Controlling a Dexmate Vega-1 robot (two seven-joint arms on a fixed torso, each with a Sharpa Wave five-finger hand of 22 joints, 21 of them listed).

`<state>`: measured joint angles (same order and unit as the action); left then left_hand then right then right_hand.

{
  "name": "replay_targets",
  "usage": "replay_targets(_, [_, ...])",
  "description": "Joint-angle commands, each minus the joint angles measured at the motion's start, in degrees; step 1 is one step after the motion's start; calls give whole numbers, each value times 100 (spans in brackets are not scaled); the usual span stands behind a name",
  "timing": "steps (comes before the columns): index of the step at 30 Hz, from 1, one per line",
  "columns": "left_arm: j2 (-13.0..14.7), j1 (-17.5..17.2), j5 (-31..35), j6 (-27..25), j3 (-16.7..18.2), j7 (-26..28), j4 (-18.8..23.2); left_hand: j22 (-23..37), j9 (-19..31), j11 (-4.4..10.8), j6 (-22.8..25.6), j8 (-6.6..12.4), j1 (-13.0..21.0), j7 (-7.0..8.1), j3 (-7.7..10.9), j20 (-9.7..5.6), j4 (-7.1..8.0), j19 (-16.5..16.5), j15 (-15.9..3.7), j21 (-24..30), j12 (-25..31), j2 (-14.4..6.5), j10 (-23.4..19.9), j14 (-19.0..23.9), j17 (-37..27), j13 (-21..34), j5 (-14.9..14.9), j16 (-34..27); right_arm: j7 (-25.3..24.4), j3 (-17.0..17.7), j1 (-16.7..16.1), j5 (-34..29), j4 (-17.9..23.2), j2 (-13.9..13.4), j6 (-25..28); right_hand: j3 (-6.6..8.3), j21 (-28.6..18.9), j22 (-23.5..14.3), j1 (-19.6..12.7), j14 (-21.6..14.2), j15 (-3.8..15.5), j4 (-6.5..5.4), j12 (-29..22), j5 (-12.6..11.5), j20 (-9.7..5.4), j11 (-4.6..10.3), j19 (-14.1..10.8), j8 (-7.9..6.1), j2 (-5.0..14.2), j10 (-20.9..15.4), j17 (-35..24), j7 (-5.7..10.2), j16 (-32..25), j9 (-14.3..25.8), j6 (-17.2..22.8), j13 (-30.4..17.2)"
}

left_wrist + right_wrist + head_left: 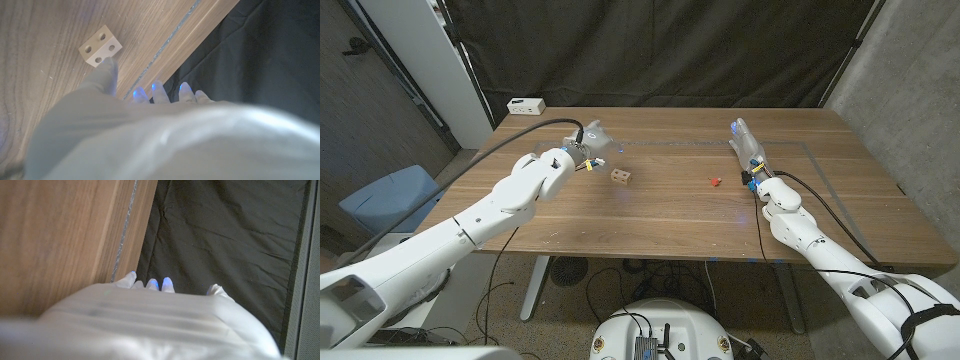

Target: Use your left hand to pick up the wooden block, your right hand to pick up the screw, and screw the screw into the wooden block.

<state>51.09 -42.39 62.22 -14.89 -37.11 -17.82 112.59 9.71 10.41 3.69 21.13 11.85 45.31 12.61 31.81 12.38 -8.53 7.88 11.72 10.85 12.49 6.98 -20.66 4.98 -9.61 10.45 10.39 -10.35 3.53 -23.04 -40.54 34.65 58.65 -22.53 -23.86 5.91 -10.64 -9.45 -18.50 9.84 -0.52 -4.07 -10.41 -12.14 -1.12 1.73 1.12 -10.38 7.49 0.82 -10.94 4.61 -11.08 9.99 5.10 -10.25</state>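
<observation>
A small wooden block (pixel 620 176) with round holes lies on the table (pixel 660 225), left of the middle. My left hand (pixel 595 140) hovers just behind and to the left of it, fingers apart, holding nothing. In the left wrist view one fingertip (pixel 106 72) reaches close to the block (pixel 100 46), while the other fingers point past the table's far edge. A small red screw (pixel 716 182) lies right of the middle. My right hand (pixel 745 143) is behind and to the right of it, fingers stretched out and empty. Its fingertips (pixel 161 284) point at the dark curtain.
A white box (pixel 527 105) sits at the table's back left corner. A thin pale line (pixel 670 146) runs across the tabletop near the back. A black curtain (pixel 670 50) hangs behind the table. A blue chair (pixel 385 200) stands off the left side.
</observation>
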Motion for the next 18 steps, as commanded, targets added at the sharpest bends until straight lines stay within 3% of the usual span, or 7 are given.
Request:
replay_targets(1, [-141,151,-51,59,-137,-89,-202,21,11,-7,79,15,1,-1,-41,-1,10,42,15,-22,41,-62,-90,70,-8,17,35,-41,-51,6,-13,-1,-12,15,-19,14,-8,-19,21,16,-52,26,-46,23,27,-2,46,-1,-43,-24,-14,2,-28,18,-25,-26])
replay_targets(8, [-184,215,-114,133,-227,-104,-300,23,10,127,173,-9,22,6,-79,-7,-4,21,-56,-7,116,-82,-421,263,-4,25,32,-85,-119,19,-61,-10,45,5,-24,19,-9,-19,22,20,-50,33,-46,24,24,-1,44,-3,-41,-22,-15,3,-28,18,-29,-27])
replay_targets(18, [-268,288,-100,121,-352,-101,-430,24,4,110,109,-59,55,6,-103,-9,-27,-27,-80,8,126,-67,-550,334,-3,25,28,-87,-171,26,-100,-8,92,-1,-1,23,-10,-19,26,14,-47,42,-47,26,24,-1,45,-6,-42,-24,-16,7,-32,18,-34,-27])
